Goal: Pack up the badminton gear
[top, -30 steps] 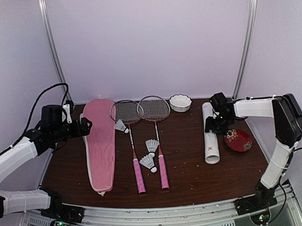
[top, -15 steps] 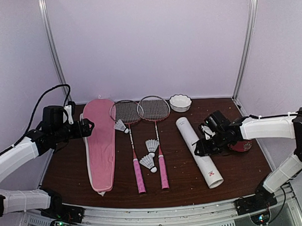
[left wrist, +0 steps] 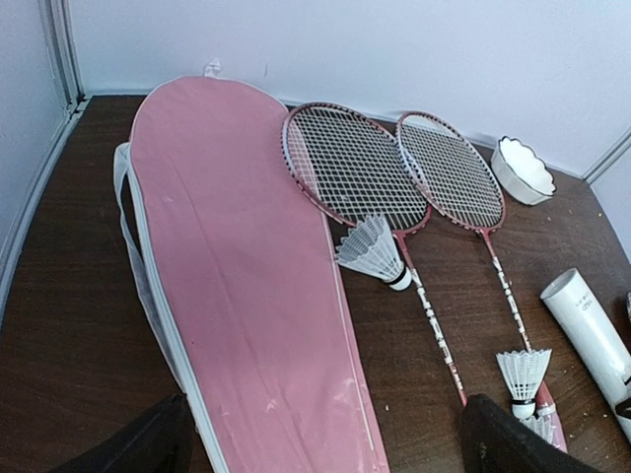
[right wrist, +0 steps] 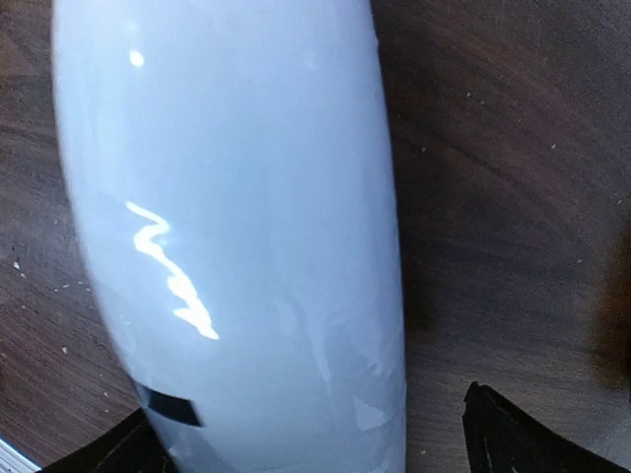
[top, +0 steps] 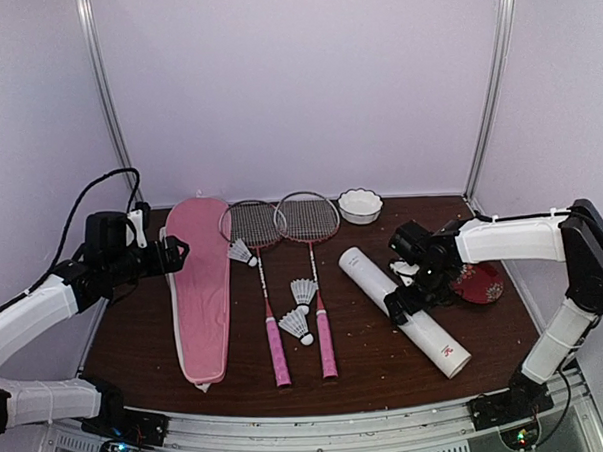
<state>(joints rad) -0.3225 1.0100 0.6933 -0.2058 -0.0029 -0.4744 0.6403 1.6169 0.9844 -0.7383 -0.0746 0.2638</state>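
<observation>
Top external view: the right gripper [top: 402,304] sits over the long white tube [top: 437,340], fingers apart on both sides (not squeezing yet). The tube lies at 3 o'clock from the rackets [top: 306,219]. Close gently near its middle so it won't roll.

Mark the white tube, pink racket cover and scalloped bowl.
white tube [top: 371,278], top external view, bare far half.
pink racket cover [left wrist: 237,276], left wrist view, middle of fabric.
scalloped bowl [top: 361,216], top external view, near wall.

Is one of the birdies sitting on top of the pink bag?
No, the nearest shuttlecock lies on a racket beside the pink cover, and none rests on the cover.
</observation>
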